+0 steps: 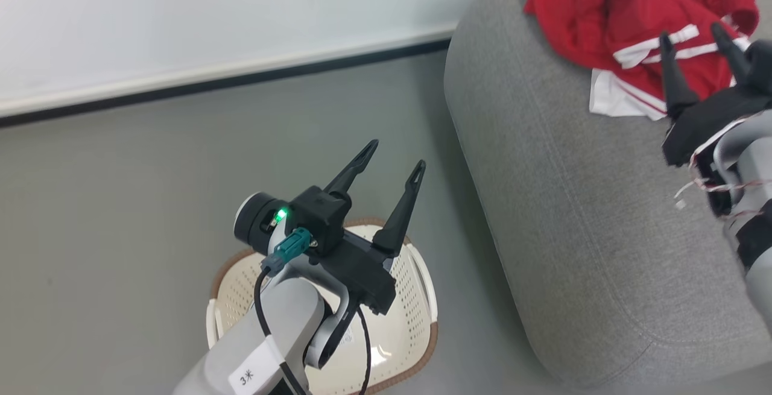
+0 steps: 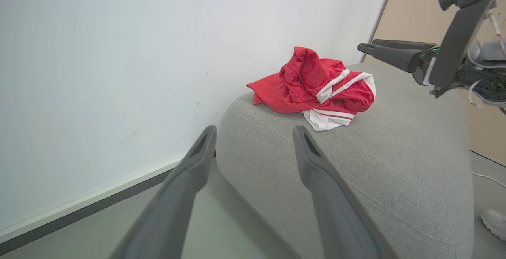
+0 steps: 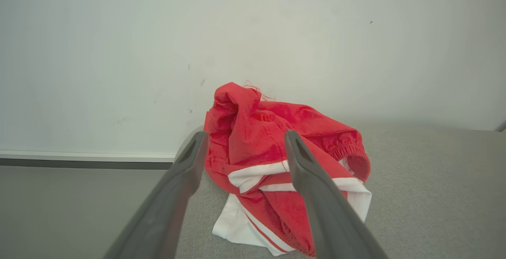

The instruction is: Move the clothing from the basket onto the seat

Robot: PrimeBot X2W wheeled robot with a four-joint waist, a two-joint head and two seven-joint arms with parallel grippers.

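Snagging is judged the chief risk: the red and white garment [image 1: 639, 27] lies crumpled on the seat [image 1: 573, 202] just ahead of the right end effector [image 1: 690, 31], whose fingers are spread wide with nothing held. Loose fabric could be caught and dragged off the seat's rounded edge if that arm were swung low across it. The left end effector [image 1: 397, 154] is likewise spread wide and empty, with the basket [image 1: 410, 298] beneath and behind it; the rim could be knocked if the arm were lowered carelessly. Part of the basket's inside is hidden by the forearm, so leftover clothing cannot be ruled out. A white label [image 1: 247, 376] on that forearm is read as "3" followed by an unclear character; no brand can be made out.
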